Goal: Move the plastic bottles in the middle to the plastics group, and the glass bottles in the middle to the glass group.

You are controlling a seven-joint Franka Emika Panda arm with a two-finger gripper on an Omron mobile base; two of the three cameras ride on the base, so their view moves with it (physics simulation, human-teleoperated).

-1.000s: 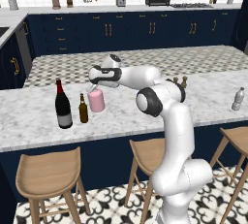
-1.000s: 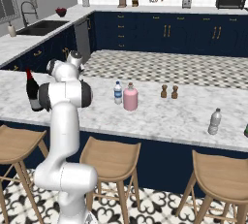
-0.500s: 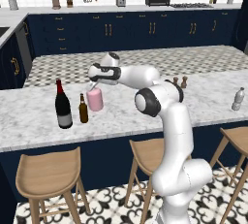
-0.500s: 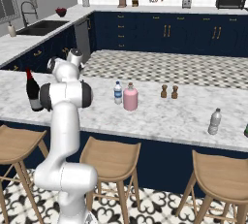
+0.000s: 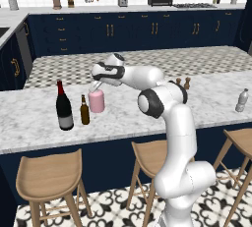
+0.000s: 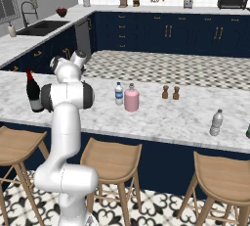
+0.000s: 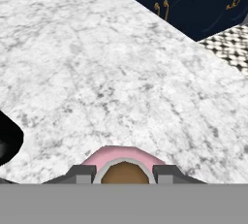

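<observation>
Two glass-group bottles, the black wine bottle [image 5: 63, 107] and small brown beer bottle [image 5: 84, 110], stand leftmost on the worktop [image 5: 206, 103]. Just right, the fingers [image 7: 124, 174] pinch the pink bottle [image 5: 96, 101] by its neck. Swinging it leftward risks toppling the beer bottle; a neck-only grip may slip.

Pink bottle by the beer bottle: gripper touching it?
Touching. Hand view: both fingertips flank the pink bottle's neck, no gap visible; gripper sits atop it.

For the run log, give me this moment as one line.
gripper: shut on pink bottle neck | bottle: by beer bottle, wine bottle | second pink bottle: mid-counter
</observation>
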